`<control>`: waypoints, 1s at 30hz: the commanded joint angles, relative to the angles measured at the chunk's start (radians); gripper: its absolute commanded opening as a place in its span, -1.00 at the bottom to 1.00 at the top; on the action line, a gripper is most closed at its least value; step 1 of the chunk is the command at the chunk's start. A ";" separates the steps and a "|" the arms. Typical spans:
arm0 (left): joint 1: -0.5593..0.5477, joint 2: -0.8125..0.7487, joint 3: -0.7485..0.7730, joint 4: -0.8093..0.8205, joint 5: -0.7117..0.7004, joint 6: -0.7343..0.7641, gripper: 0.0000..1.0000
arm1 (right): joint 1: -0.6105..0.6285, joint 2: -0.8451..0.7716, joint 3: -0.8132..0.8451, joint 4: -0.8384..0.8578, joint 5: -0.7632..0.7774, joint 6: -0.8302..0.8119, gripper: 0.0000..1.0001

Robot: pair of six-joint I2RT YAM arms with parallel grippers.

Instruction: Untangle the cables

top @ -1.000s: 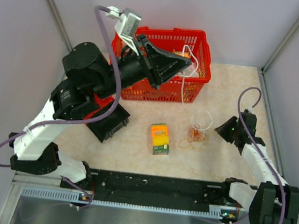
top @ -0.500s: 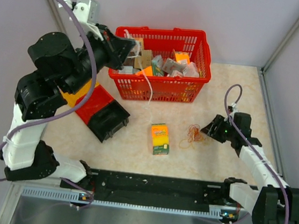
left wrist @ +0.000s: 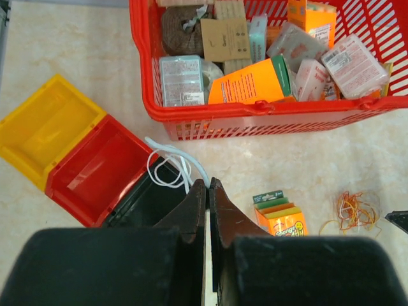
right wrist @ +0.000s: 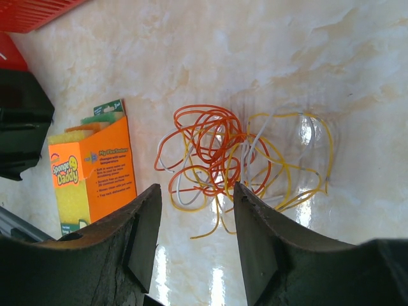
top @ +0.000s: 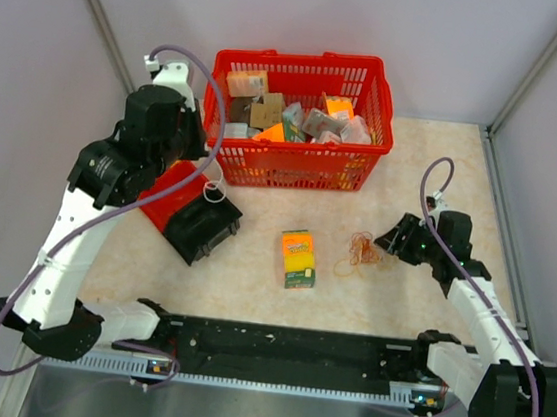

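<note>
Task progress, untangling. The left pincer [left wrist: 208, 185] has its jaws pressed together on a white cable [left wrist: 167, 167]. The cable's free loops hang over the edge of the black bin [left wrist: 137, 204], beside the red bin [left wrist: 95, 169] and the yellow bin [left wrist: 48, 124], and just in front of the basket [left wrist: 255, 108]. In the top view this white cable [top: 215, 193] lies well apart from the rest of the wires, so one strand reads as already separated.

The bundle [right wrist: 236, 153] lies on the worktop [right wrist: 306, 51] near the sponge box [right wrist: 89, 172], to its right in the top view and not touching it. It is a loose knot of orange and yellow loops, with at least one pale strand threaded through them. The orange coils overlap the yellow ones at the centre, and only the outer yellow loops lie free.

The right pincer [right wrist: 196, 188] hovers over the bundle [top: 362, 250] with its jaws apart and nothing between them.

Judged stage: early to middle. One cable is out, and the orange, yellow and pale strands are not yet parted. Left to do: put down the white cable, then lift each colour from the knot and lay it apart from the others.
</note>
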 commanded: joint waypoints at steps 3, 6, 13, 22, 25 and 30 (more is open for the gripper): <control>0.020 -0.111 -0.140 0.093 0.001 -0.073 -1.00 | 0.006 -0.015 -0.010 0.012 -0.017 -0.019 -0.03; 0.021 -0.151 -0.158 0.085 -0.012 -0.099 -1.00 | 0.004 -0.012 -0.009 0.012 -0.020 -0.023 -0.03; 0.020 -0.254 -0.076 0.202 0.124 -0.061 -1.00 | 0.004 -0.005 -0.010 0.015 -0.023 -0.022 -0.03; 0.020 -0.216 -0.008 0.212 0.092 -0.028 -1.00 | 0.006 -0.026 -0.024 0.006 -0.029 -0.024 -0.03; 0.020 -0.219 -0.039 0.232 0.092 -0.039 -1.00 | 0.006 -0.038 -0.029 -0.002 -0.026 -0.028 -0.03; 0.021 -0.219 -0.088 0.229 0.077 -0.044 -1.00 | 0.006 -0.041 -0.032 -0.007 -0.031 -0.030 -0.03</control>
